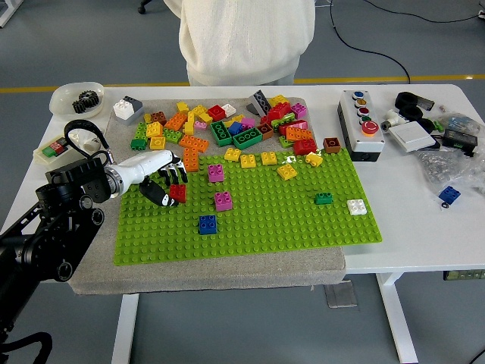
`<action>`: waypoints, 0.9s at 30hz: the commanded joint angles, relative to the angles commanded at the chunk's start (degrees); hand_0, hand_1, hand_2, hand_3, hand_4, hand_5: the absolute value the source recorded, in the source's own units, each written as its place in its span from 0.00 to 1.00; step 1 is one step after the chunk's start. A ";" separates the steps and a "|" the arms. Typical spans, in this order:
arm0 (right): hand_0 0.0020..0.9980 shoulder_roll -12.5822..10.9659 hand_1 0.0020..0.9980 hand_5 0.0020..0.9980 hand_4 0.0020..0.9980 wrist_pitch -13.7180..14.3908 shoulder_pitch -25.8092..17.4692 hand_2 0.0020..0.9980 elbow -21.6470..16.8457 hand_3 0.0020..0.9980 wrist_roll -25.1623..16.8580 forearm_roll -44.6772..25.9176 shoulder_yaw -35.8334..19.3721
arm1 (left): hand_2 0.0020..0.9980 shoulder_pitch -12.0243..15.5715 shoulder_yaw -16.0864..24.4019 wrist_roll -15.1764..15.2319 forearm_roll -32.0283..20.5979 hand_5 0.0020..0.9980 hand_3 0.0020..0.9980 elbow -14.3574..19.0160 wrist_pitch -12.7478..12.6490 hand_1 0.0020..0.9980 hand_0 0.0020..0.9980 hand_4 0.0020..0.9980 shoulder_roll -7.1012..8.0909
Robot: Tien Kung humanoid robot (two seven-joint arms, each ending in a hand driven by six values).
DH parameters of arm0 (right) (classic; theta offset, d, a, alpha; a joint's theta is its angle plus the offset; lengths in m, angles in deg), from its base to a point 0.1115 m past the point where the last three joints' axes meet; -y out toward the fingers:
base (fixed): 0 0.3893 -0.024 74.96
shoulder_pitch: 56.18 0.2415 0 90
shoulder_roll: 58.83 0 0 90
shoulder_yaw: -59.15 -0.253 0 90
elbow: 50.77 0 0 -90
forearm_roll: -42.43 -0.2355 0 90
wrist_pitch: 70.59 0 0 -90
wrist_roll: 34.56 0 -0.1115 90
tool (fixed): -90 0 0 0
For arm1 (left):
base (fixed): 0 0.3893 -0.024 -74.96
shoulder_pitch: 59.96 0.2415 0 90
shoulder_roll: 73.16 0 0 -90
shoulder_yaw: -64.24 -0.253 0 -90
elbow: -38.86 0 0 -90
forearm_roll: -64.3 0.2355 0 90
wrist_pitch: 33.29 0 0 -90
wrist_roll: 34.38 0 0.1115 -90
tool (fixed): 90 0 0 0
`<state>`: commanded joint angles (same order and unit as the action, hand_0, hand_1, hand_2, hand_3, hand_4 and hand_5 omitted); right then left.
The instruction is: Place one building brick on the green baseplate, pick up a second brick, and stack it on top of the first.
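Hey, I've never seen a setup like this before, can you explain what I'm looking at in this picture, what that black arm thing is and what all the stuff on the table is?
This is one view from a camera high on a humanoid robot, looking down over a white table. The black arm entering from the left ends in the robot's left hand, whose fingers are beside a red brick on the green baseplate. The right arm is out of view. A few bricks sit on the plate, such as a blue brick, and a pile of loose bricks lies behind it. A button box and odd parts lie to the right. A person in white stands at the far side.
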<state>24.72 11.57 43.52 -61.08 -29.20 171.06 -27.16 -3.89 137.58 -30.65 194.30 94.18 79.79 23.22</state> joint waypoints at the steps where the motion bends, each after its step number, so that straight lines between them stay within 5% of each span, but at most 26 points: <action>1: 0.74 -0.01 0.65 0.40 0.83 0.00 -0.01 0.72 0.00 0.61 0.00 0.01 0.00 | 0.47 0.04 0.03 -0.06 0.00 0.00 0.52 -0.01 -0.20 0.46 0.56 0.95 -0.03; 27: 0.74 0.04 0.65 0.40 0.83 0.06 0.03 0.72 0.00 0.61 0.03 -0.27 -0.18 | 0.47 0.22 0.71 -0.51 0.00 0.00 0.54 0.28 -0.97 0.46 0.53 0.95 -0.26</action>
<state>24.76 11.63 43.54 -61.08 -29.16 170.79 -27.34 -3.67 138.29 -31.16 194.30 94.46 78.82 22.95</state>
